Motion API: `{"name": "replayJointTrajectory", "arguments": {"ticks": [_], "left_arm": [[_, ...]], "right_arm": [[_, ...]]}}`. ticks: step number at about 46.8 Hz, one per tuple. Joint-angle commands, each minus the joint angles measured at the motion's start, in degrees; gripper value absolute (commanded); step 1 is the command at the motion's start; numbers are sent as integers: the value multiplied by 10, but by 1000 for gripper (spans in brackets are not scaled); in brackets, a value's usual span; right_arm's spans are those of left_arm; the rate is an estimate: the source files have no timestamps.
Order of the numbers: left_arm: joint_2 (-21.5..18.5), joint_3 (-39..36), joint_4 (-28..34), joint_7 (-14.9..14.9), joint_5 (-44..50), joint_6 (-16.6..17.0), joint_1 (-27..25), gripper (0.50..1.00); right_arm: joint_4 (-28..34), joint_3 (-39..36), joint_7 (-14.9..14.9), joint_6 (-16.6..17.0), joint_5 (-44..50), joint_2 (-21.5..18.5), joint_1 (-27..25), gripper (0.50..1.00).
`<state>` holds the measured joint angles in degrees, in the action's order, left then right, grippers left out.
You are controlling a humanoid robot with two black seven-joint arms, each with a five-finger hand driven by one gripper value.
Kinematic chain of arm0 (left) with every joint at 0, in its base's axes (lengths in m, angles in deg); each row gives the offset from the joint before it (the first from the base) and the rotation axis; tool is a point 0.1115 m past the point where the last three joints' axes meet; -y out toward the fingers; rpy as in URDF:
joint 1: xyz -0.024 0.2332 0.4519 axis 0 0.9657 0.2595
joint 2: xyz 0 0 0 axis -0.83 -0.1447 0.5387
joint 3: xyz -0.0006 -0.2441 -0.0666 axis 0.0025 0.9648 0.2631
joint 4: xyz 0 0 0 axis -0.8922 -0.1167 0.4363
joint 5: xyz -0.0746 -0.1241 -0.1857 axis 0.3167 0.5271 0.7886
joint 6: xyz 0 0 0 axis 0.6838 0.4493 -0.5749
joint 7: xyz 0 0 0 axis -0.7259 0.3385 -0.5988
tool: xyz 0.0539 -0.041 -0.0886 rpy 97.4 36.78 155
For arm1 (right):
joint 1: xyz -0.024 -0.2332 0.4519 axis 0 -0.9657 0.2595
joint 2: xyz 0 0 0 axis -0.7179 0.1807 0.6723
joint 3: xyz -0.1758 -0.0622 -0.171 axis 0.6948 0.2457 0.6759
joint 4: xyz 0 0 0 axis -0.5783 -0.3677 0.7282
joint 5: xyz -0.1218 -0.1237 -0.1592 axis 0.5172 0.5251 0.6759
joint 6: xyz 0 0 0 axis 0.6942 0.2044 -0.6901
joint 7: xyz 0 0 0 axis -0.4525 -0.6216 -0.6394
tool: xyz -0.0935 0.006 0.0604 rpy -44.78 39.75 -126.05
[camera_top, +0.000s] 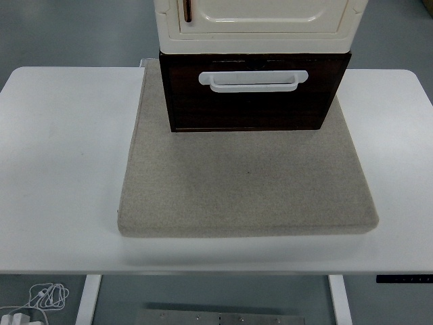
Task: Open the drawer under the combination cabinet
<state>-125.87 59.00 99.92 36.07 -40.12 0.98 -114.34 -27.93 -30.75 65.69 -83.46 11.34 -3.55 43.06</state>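
Currently we see neither of our hands over the bench (61, 169), so the state of the fingers cannot be told. We note a grey felt mat (247, 189) lying at the centre of the white bench. The combination cabinet (256, 27) stands on the far part of the mat: a cream upper unit with a door, cut off by the top edge, resting on a dark brown drawer (254, 101). The drawer front faces the near edge and sits flush, closed. A white bar handle (253, 80) runs horizontally across the upper part of the drawer front. White cables (40, 296) lie on the floor at lower left.
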Motion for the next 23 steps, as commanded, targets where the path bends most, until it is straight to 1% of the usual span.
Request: {"name": "replayJointTrajectory", "arguments": {"ticks": [1,11,23], "left_arm": [[0,-29,21,0,-6,0,-17,1000],[0,-99,61,0,-7,2,-66,1000],[1,-209,114,14,-8,3,-125,1000]], "right_arm": [[0,0,0,0,0,0,0,928],[0,0,0,0,-1,0,0,928],[0,0,0,0,0,0,0,928]]}}
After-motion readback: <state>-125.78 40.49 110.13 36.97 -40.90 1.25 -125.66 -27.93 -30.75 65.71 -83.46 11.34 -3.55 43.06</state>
